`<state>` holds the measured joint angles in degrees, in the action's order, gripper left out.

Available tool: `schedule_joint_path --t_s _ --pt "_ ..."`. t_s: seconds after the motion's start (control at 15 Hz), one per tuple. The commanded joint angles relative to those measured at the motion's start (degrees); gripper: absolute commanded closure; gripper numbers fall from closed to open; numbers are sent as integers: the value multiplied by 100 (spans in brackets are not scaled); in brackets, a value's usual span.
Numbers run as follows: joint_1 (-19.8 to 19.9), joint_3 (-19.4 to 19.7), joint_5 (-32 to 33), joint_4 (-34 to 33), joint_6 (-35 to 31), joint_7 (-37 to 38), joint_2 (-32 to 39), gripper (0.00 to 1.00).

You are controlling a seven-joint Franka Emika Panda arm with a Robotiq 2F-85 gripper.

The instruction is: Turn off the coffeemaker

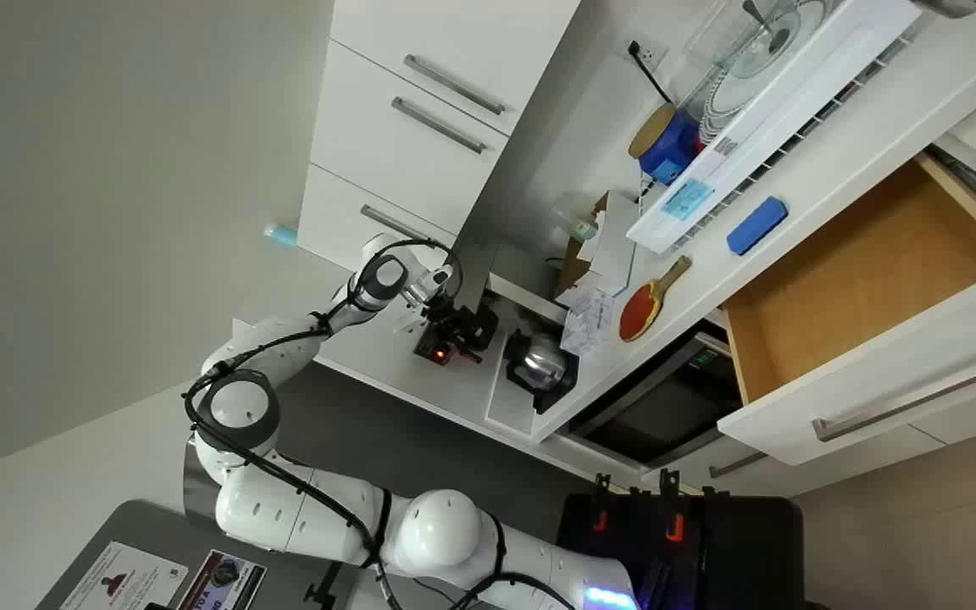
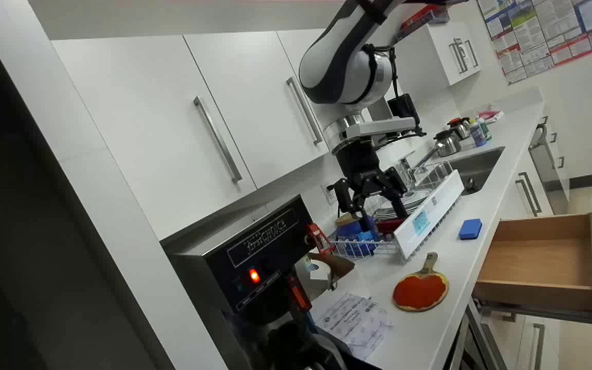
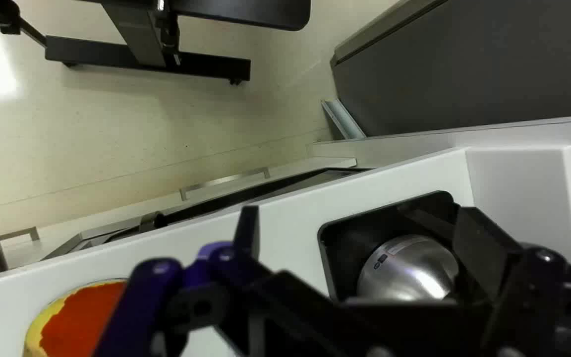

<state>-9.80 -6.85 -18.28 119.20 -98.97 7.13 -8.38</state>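
Lower left, in an exterior view: one boxy black coffeemaker [image 2: 260, 253], small red light [image 2: 254, 276] glowing, so presumably on. Right of centre there: one black two-fingered hand [image 2: 384, 218], fingers [image 3: 481, 250] spread wide, nothing held, probably since a switch needs only pressing. Lower right, wrist view: one round steel pot [image 3: 407, 267] on a black base [image 3: 351, 243], likely for warmth.

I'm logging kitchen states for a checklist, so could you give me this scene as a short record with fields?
Coffeemaker: black, its red light glowing
Switch-off: apparently not yet done, judging by the light
Fingers: spread apart, nothing held
Pot: metal, on a black base
Paddle: red face up, on the counter
Block: blue, on the counter
Drawer: pulled open
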Motion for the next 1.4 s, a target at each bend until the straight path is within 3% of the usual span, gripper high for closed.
schedule_joint_path --t_s 0.0,0.33,0.8,1.27,1.33 --pt "64 -59 -6 -12 15 -5 1 0" --pt "64 -59 -6 -12 14 -5 1 0" --pt "-78 -323 11 1125 -1406 26 -1087 0" --pt "-336 -638 -136 1986 -1882 75 -2224 0" --pt "-254 -551 8 1667 -1554 36 -1822 0"
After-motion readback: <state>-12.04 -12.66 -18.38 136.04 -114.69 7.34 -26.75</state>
